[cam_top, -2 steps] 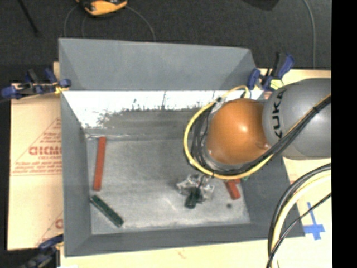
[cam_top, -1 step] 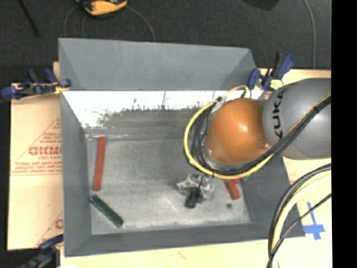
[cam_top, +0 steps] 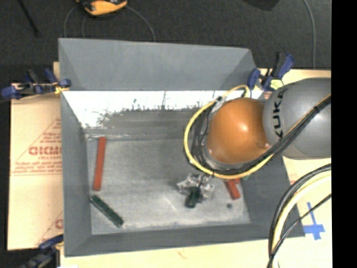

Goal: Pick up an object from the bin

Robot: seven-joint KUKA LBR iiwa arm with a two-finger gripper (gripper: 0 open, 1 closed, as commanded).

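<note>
Orange domed wrist cover (cam_top: 237, 130), 3 o'clock; pincer (cam_top: 194, 191) beneath, open or closed cannot be told, near short red stick (cam_top: 233, 190) at 4 o'clock of grey metal bin (cam_top: 156, 66).

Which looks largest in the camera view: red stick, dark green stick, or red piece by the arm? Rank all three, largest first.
1. Red stick, at left.
2. Dark green stick, somewhat shorter.
3. Red piece by the arm: smallest as seen, but the arm hides part.

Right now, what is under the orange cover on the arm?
The gripper sticks out below the orange cover, above the bin floor. Beside it lies a red stick, its upper end hidden under the cover.
</note>
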